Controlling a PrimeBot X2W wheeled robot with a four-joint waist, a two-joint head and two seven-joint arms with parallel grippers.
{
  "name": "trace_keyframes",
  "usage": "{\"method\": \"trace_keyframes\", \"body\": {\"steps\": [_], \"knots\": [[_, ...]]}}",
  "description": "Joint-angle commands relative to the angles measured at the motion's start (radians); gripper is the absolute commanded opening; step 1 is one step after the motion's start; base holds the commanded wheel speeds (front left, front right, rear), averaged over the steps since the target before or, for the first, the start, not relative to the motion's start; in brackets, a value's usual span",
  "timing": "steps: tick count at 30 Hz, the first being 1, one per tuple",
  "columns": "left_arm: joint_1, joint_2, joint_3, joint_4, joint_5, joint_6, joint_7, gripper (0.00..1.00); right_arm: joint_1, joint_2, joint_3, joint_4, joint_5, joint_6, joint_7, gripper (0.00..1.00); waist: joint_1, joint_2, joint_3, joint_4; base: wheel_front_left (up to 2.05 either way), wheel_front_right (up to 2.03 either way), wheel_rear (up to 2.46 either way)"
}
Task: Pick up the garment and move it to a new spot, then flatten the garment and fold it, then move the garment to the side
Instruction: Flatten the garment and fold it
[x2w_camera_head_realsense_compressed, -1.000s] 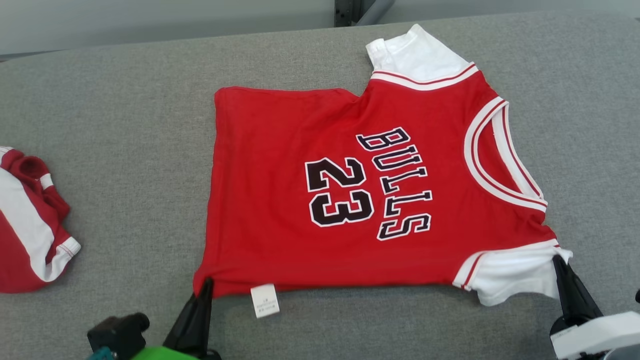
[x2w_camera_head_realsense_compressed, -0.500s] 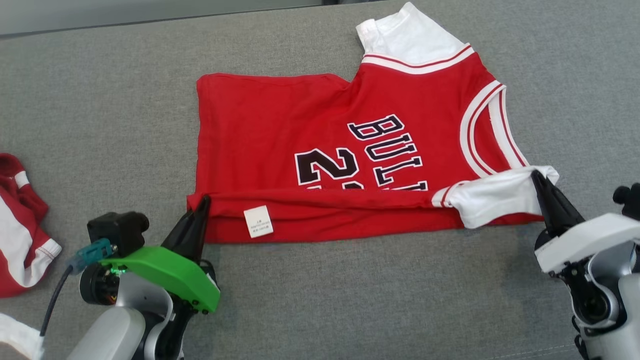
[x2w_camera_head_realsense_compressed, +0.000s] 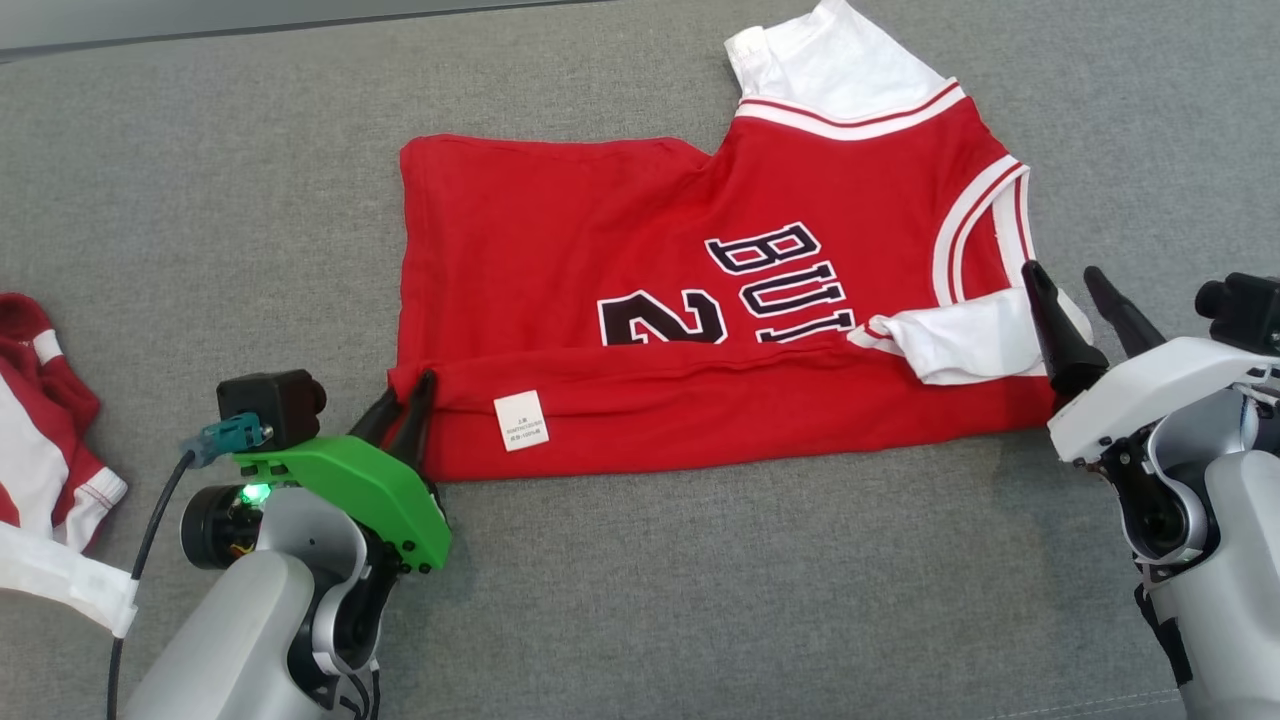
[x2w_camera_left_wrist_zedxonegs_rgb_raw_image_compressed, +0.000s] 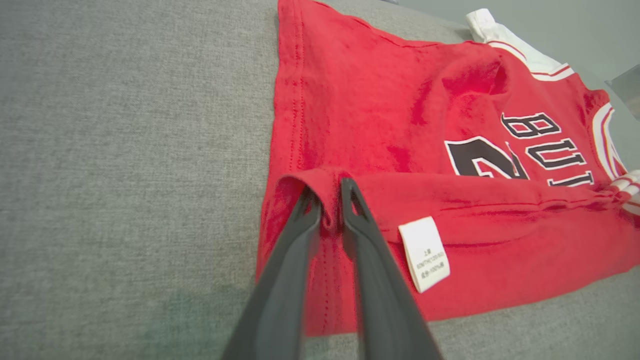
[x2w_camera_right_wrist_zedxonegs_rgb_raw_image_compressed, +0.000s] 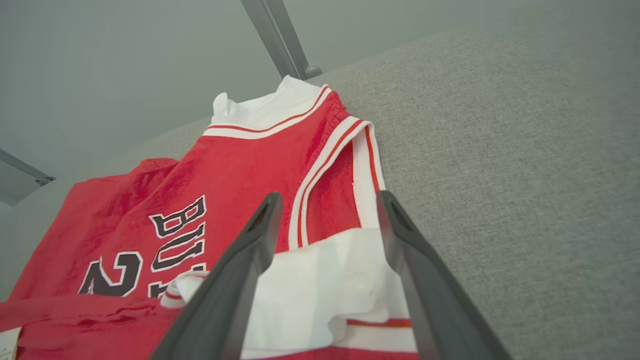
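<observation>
A red knit jersey (x2w_camera_head_realsense_compressed: 620, 250) w/ white sleeves and black, white-edged lettering is laid flat on the grey fabric-covered table (x2w_camera_head_realsense_compressed: 700, 600), roughly at ctr of the head view, w/ the neck opening toward the robot's right and the hem toward its left. Its near long edge is folded up over the body, so the print is partly covered: only "BU", part of an "L" and most of a "2" are visible above the fold. A small white care label (x2w_camera_head_realsense_compressed: 521, 421) is seen on the folded-over strip, near its hem end. The left tool (x2w_camera_head_realsense_compressed: 408, 390) is placed at the hem corner of that fold. In the left wrist view its two dark fingers are drawn nearly together, w/ a bunched bit of red hem pinched btwn them just below the tips. The right tool (x2w_camera_head_realsense_compressed: 1061, 270) is held at the neck end, fingers spread wide. The near white sleeve (x2w_camera_head_realsense_compressed: 960, 345), folded inward onto the red body, is seen btwn and beneath them in the right wrist view, but nothing is gripped. Whether those fingertips are touching the cloth can't be told. The far white sleeve (x2w_camera_head_realsense_compressed: 830, 70) is spread out toward the table's far side. A 2nd garment, a crumpled red-and-white piece (x2w_camera_head_realsense_compressed: 40, 400), is seen at the left edge of the head view, well apart from the jersey.
</observation>
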Motion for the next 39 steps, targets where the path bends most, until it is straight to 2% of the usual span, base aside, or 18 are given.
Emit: {"method": "trace_keyframes", "body": {"steps": [1,7,11,16,21,34,35,36,37,38,39], "knots": [[-0.016,0.002,0.003,0.009,0.002,-0.002,-0.017,1.00,-0.005,-0.016,0.002,0.001,-0.011,0.000,-0.029,1.00,0.0001,0.0000,-0.003,-0.002,0.00,0.00,0.00],[0.064,0.017,0.027,-0.010,0.002,0.008,-0.087,1.00,0.100,-0.079,0.017,-0.061,-0.087,0.000,-0.146,1.00,0.0001,0.0000,-0.031,-0.015,0.00,0.00,0.00],[0.139,0.036,0.037,-0.054,0.004,0.024,-0.125,1.00,0.210,-0.102,0.006,-0.109,-0.156,0.000,-0.160,1.00,0.0001,0.0000,-0.047,-0.028,0.00,0.00,0.00],[0.197,0.068,0.039,-0.088,-0.009,0.043,-0.106,1.00,0.274,-0.094,-0.001,-0.136,-0.202,0.000,-0.113,1.00,0.0001,0.0000,-0.026,-0.040,0.00,0.00,0.00],[0.165,0.086,0.040,-0.081,0.001,0.048,-0.081,1.00,0.227,-0.062,-0.005,-0.111,-0.207,0.000,-0.057,1.00,0.0001,0.0000,0.009,-0.037,0.00,0.00,0.00],[0.089,0.086,-0.016,-0.032,0.000,0.004,0.009,1.00,0.105,-0.077,0.052,0.006,-0.237,0.000,0.088,1.00,0.0001,0.0000,0.052,-0.012,0.00,0.00,0.00],[0.089,0.084,-0.022,-0.034,-0.004,0.000,0.016,0.78,0.102,-0.077,0.059,0.012,-0.232,0.000,0.102,1.00,0.0001,0.0000,0.053,-0.011,0.00,0.00,0.00],[0.089,0.085,-0.031,-0.037,-0.005,-0.006,0.028,0.38,0.101,-0.076,0.067,0.018,-0.224,0.000,0.118,1.00,0.0001,0.0000,0.053,-0.010,0.00,0.00,0.00],[0.091,0.085,-0.038,-0.042,-0.008,-0.011,0.036,0.20,0.101,-0.076,0.076,0.022,-0.214,0.000,0.131,1.00,0.0001,0.0000,0.052,-0.009,0.00,0.00,0.00],[0.095,0.085,-0.042,-0.048,-0.012,-0.016,0.043,0.00,0.103,-0.076,0.084,0.023,-0.205,0.001,0.142,0.87,0.0001,0.0000,0.052,-0.008,0.00,0.00,0.00],[0.102,0.090,-0.053,-0.055,-0.012,-0.024,0.054,0.00,0.105,-0.077,0.091,0.020,-0.196,0.001,0.151,0.39,0.0001,0.0000,0.050,-0.008,0.00,0.00,0.00]]}}
